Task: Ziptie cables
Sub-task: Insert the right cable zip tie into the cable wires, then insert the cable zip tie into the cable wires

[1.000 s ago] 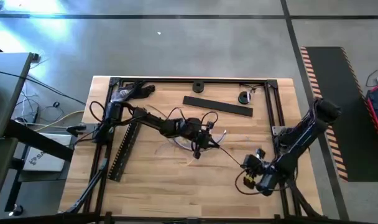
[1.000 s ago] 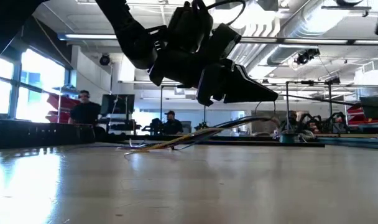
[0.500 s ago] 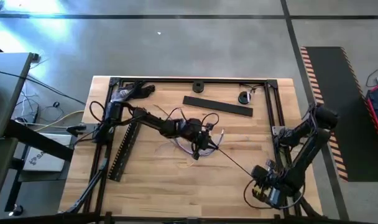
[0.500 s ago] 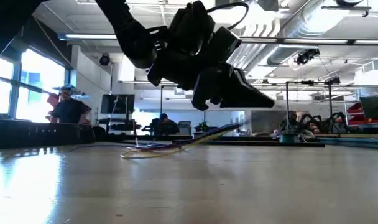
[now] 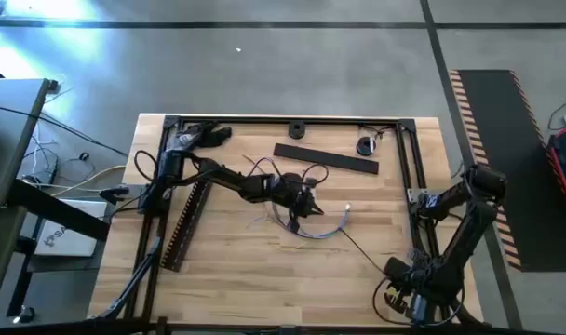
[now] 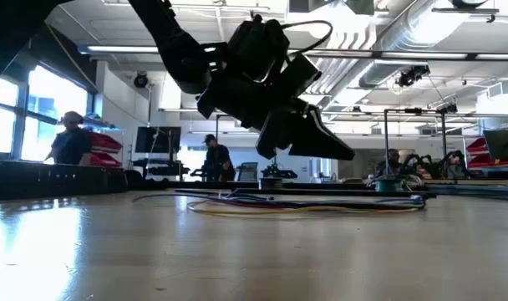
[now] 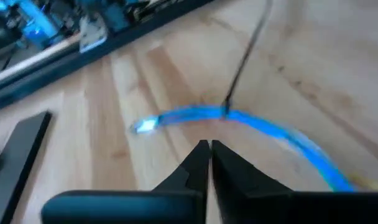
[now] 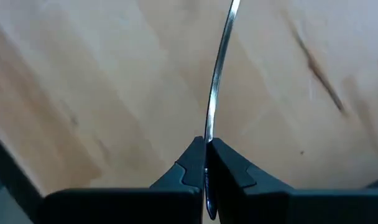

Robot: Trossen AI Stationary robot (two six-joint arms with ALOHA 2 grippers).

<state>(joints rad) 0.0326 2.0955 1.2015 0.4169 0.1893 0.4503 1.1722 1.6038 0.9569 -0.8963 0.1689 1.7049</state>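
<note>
The cables (image 5: 313, 229) lie flat on the table as a thin curved bundle of blue, purple and yellow strands, and show in the low view too (image 6: 304, 203). A thin black ziptie (image 5: 362, 247) runs from the bundle toward the table's near right corner. My left gripper (image 5: 308, 212) hangs shut just above the bundle's left part and holds nothing; in its wrist view the cables (image 7: 239, 116) arc just beyond its fingertips. My right gripper (image 5: 395, 272) sits near the front right edge, shut on the ziptie's tail. My right gripper pinches the ziptie's free tail (image 8: 209, 134) between its two fingertips. The fingers lie along the strap, which runs straight out ahead of them toward the cable bundle (image 8: 229, 18) with a slight bend.
A long black slotted strip (image 5: 185, 223) lies at the left and a flat black strip (image 5: 325, 158) at the back. Two small black round parts (image 5: 295, 128) (image 5: 365, 145) sit by the far rail. A dark frame (image 5: 409, 158) borders the table. People stand in the room behind.
My right gripper has drawn back toward the table's near right corner with the ziptie tail. The cable bundle, raised at one end under my left gripper before, now lies flat and has slid toward the right. My left gripper has shifted slightly toward the far edge.
</note>
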